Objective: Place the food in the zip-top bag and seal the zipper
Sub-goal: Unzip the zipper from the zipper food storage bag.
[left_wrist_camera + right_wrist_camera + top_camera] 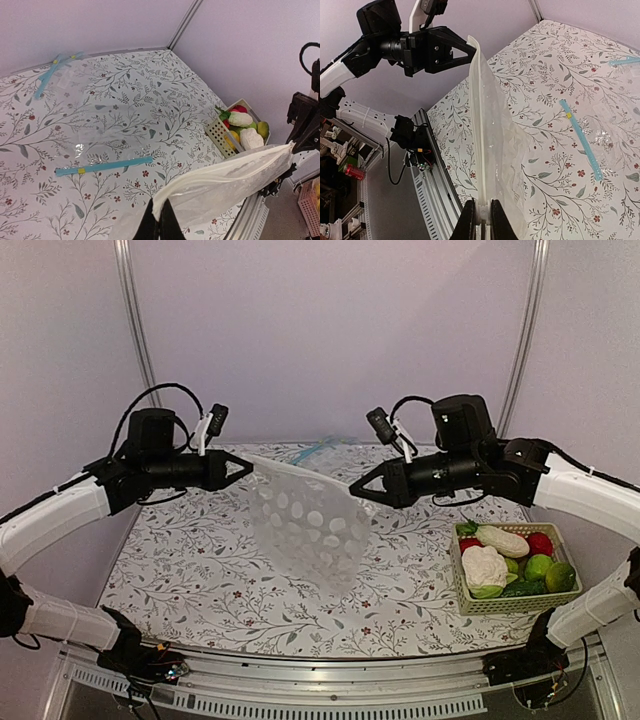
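Both arms are up off the bench (200,570), forearms roughly level and aimed at each other across the middle, left wrist pointing right and right wrist pointing left. My left pincer (248,468) is clamped tight on one top corner of the dotted bag (310,525), fingers together with the film pinched between them. My right pincer (352,490) is clamped on the opposite top corner, sitting a bit lower than the left, so the top edge slopes down to my right. The zipper (300,475) runs taut along that edge between the two pincers; in the right wrist view it shows as a pale ridge going from my fingertips (470,222) to the left pincer. I can't tell whether it's pressed shut. The bag body hangs down from that edge over the centre of the bench; I can't tell if its lower corner touches the surface. The food sits in the basket (458,580) at the near right corner, just under my right forearm: cauliflower (484,565), radish (502,540), lemon (560,577) and green fruit (538,566), packed in with red fruits (541,543) and a cucumber (520,588). A plain clear bag (100,135) lies flat on the bench beyond the dotted one, with its blue strip (105,165) on the side nearer me.
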Robot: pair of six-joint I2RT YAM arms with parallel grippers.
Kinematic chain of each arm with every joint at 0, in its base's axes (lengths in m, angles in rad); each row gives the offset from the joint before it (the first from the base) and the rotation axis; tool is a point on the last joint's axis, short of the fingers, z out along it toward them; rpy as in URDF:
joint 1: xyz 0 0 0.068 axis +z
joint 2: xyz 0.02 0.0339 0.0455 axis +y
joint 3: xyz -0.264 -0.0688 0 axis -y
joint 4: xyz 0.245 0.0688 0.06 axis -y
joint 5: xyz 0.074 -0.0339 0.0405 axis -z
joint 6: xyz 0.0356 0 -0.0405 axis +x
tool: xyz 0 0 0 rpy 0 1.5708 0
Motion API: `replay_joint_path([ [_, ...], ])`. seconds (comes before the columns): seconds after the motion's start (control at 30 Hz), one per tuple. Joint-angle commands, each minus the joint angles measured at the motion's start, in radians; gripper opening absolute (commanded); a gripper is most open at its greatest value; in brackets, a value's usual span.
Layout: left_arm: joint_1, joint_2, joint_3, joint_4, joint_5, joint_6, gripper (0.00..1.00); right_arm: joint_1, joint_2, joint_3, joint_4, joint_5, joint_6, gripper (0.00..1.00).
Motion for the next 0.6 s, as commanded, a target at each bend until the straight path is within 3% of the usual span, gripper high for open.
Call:
replay_joint_path([
  [0.0, 0.06, -0.023, -0.02, -0.046, -0.063, 0.027, 0.0, -0.012, -0.046, -0.021, -0.063, 0.013, -0.012, 0.0],
  [0.57, 0.135, -0.054, -0.039, -0.054, -0.057, 0.038, 0.0, -0.014, -0.063, -0.035, -0.091, 0.035, -0.011, 0.0],
])
